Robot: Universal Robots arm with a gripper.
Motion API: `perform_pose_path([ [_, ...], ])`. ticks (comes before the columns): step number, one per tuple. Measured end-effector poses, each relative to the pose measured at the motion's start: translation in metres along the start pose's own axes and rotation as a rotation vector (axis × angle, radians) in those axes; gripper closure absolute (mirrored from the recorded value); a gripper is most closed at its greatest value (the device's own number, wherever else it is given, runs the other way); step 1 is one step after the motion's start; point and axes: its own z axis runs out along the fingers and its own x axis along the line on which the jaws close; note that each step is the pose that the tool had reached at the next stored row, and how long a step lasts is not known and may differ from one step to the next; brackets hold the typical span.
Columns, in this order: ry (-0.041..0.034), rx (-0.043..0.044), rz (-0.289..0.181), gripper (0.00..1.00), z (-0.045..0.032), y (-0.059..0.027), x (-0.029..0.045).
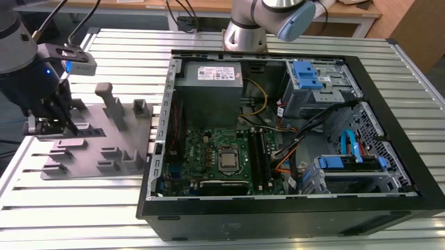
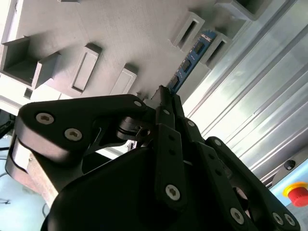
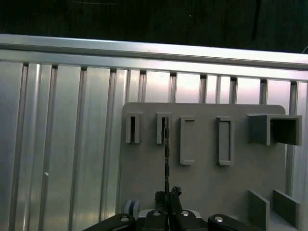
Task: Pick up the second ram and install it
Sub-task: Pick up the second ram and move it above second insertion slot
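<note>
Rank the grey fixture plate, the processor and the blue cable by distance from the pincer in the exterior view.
1. Grey fixture plate: directly under the pincer, on the exterior view's left.
2. Processor: mid-motherboard, inside the case.
3. Blue cable: case's far side, the exterior view's right.

Smooth hand (image 2: 166, 96), matt plastic fixture (image 2: 120, 38), ribbed metal table (image 2: 250, 96).

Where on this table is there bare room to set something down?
Bare table slats lie between the grey fixture plate and the near table edge, and beyond the plate toward the arm's base. Crowded: the computer case, and the plate, where the hand is shut on the second ram.
</note>
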Motion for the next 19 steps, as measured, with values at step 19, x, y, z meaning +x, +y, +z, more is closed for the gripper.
perform_pose_path([
  [19,0.0000,0.0001,0.000,0.86,-0.0269,0.0000,0.0001],
])
